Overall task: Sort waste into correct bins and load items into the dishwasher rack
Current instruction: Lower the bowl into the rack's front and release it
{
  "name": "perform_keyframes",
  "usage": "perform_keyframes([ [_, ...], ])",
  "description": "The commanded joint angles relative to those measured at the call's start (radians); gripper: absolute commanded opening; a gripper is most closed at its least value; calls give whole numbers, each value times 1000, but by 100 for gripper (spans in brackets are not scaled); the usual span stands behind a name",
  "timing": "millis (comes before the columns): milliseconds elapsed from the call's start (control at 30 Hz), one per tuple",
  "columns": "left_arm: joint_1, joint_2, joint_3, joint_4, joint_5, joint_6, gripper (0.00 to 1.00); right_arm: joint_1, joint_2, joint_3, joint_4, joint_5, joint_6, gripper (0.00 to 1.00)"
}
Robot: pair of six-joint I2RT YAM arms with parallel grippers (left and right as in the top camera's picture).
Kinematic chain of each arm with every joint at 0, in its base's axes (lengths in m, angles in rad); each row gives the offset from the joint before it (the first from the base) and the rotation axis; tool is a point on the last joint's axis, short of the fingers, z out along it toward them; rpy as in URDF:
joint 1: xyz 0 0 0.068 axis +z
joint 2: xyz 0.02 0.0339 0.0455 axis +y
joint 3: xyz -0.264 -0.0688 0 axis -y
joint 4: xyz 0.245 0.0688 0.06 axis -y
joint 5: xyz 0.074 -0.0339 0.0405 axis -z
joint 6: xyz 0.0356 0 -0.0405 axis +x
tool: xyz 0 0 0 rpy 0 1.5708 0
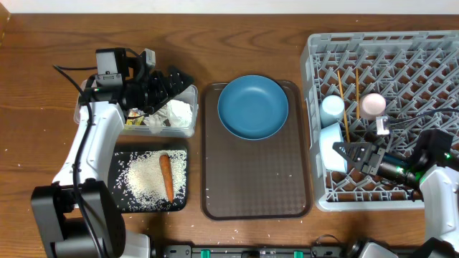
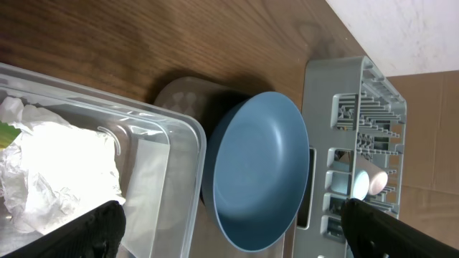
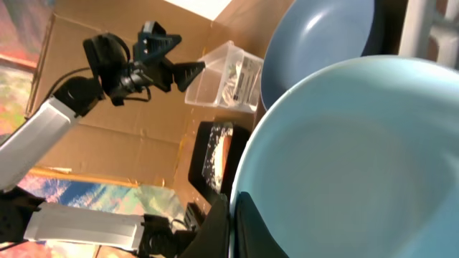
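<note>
Overhead: right gripper (image 1: 343, 150) clenched on white-and-light-blue bowl (image 1: 326, 159) rim inside dishwasher rack (image 1: 430, 57); left gripper (image 1: 179, 87) released, far left of rack.

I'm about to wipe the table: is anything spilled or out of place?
A few stray white rice grains lie beside the brown serving tray's left edge, outside the black tray holding the rice pile and carrot. Nothing else stands out.

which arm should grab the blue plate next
Probably left: the left claw is open over the clear tub beside the plate; the right claw is shut on the bowl in the rack.
</note>
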State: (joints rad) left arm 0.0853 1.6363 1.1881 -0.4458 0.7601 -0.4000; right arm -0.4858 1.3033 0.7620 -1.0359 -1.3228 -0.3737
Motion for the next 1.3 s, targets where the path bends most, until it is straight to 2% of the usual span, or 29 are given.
perform_keyframes([
  [0, 4, -3, 7, -2, 13, -8, 98, -53, 6, -10, 0, 6, -1, 1],
  [167, 4, -3, 7, -2, 13, -8, 98, -106, 6, -7, -23, -126, 15, 1],
  [433, 4, -3, 7, -3, 13, -8, 98, -75, 6, -3, -22, -238, 3, 1],
  [667, 4, -3, 7, -3, 13, -8, 98, -32, 6, -4, -23, -200, 2, 1],
  [833, 4, -3, 7, -3, 13, -8, 98, -24, 6, -5, -56, -58, -14, 1],
  [967, 4, -3, 7, -3, 13, -8, 98, -24, 6, -5, -129, -38, -84, 1],
  [1267, 4, -3, 7, -3, 13, -8, 98, -61, 6, -5, -172, 118, -95, 1],
])
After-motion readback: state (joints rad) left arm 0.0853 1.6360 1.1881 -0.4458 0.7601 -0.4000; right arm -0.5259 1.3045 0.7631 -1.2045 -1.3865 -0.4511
